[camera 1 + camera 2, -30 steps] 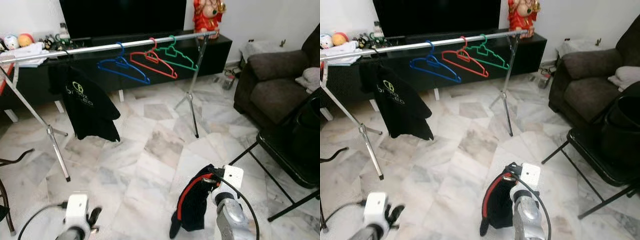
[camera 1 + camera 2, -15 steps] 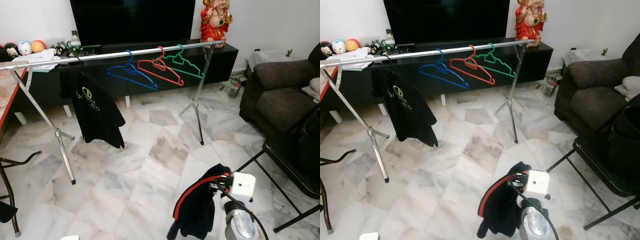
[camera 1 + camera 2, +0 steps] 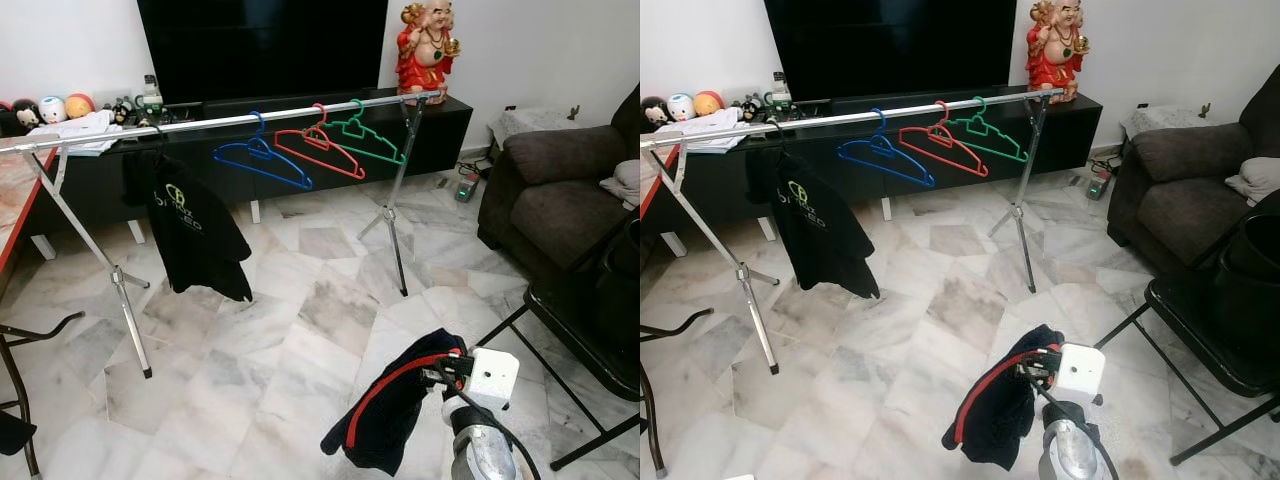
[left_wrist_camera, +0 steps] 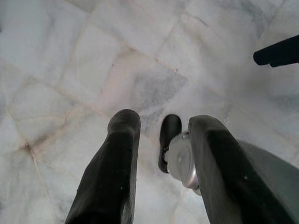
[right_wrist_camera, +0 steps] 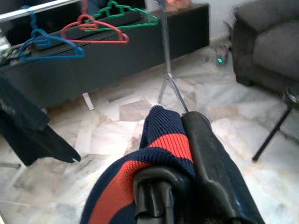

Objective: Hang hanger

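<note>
While a marble floor [image 3: 300, 330] fills the room, a silver garment rack [image 3: 230, 119] is seen before a black TV console [image 3: 445, 120]. A black T-shirt [image 3: 190, 225] and blue hanger [image 3: 262, 160], red hanger [image 3: 320, 150] and green hanger [image 3: 365, 138] are hung on its rail. A navy sweater with red stripe [image 3: 395, 415] is clamped in the right gripper [image 5: 187, 186], low and well short of the rack; its hanger [image 5: 152, 191] is barely seen. The left gripper [image 4: 161, 158] is hung over the floor, jaws apart.

Navy-and-red knit garment [image 5: 140, 163] in right gripper [image 5: 187, 186]

Pale marble-tile floor [image 3: 300, 330] — clothes-rack legs [image 3: 130, 325], folding-chair feet [image 3: 560, 462], dark TV console [image 3: 300, 140].
</note>
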Robot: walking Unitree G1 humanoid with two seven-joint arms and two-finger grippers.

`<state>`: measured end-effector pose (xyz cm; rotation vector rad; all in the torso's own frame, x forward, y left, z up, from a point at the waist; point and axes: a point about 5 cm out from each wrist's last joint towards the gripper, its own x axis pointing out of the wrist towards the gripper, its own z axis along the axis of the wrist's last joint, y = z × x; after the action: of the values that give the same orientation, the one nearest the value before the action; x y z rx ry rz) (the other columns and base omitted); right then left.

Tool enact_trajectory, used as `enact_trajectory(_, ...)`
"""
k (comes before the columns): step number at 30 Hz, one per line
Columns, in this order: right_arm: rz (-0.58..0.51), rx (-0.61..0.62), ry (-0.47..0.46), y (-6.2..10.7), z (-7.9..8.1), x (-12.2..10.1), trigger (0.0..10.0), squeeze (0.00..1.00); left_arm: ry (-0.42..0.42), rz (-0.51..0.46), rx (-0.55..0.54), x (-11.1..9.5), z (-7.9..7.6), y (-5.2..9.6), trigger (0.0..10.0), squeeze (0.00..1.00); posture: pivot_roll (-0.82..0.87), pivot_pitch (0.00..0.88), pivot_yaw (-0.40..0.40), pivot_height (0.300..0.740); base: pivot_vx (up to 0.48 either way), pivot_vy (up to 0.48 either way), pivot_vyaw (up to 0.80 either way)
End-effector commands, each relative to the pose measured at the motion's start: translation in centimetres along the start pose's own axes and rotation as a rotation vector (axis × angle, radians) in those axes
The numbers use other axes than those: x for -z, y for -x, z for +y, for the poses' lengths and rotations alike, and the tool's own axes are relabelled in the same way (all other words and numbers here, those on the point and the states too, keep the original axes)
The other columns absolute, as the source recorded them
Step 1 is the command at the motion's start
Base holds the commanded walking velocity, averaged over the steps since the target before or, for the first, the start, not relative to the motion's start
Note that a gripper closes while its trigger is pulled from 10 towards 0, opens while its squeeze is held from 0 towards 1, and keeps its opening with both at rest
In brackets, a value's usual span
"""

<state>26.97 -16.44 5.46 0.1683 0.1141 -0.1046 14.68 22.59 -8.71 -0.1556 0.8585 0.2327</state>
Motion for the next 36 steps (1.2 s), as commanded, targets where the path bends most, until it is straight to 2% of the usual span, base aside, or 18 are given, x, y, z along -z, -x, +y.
enact_trajectory(1,-0.045,0.003,-0.030,-0.3,0.3,-1.3,10.0,0.00,0.013,0.014,-0.007,0.5,0.2,0.1,10.0,0.00,0.10,0.000,0.019,0.740,0.296,0.000,0.00)
enact_trajectory(13,-0.017,0.013,-0.044,0.1,0.4,-0.7,10.0,0.00,-0.004,0.046,0.017,1.1,-0.3,0.2,10.0,0.00,0.09,0.000,0.026,0.740,0.298,0.000,0.00)
enact_trajectory(22,-0.012,0.012,-0.050,0.2,0.7,-0.7,10.0,0.00,-0.011,0.093,0.010,1.9,0.4,0.4,10.0,0.00,0.09,0.000,0.035,0.740,0.299,0.000,0.00)
enact_trajectory(36,-0.006,0.015,-0.039,-0.2,0.7,-0.9,10.0,0.00,-0.005,0.097,0.004,1.2,1.2,0.3,10.0,0.00,0.10,0.005,0.021,0.740,0.299,0.000,0.00)
